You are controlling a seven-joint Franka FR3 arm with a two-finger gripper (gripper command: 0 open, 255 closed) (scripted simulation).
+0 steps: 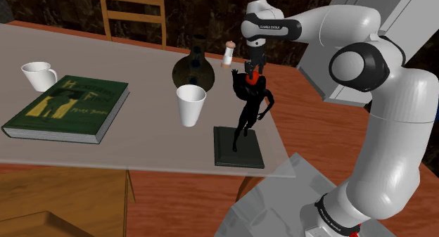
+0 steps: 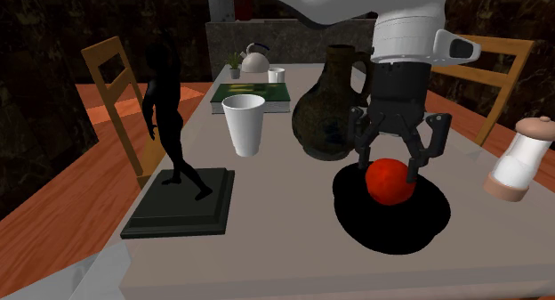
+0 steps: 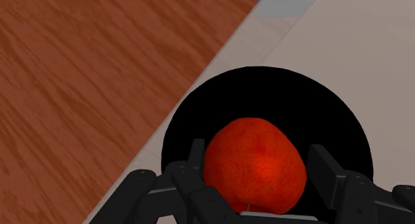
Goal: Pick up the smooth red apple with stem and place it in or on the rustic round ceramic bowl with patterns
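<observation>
With the fingers (image 3: 329, 176) clasping the red apple (image 3: 256, 164) low over the black bowl (image 3: 266, 90) (at the edge of the worktop (image 3: 372, 56)), an off-centre release could roll it onto the floor (image 3: 80, 90).

Red apple (image 2: 391, 184) over the black bowl (image 2: 356, 220), claw (image 2: 391, 167) around it, beside a dark jug (image 2: 331, 111).
</observation>
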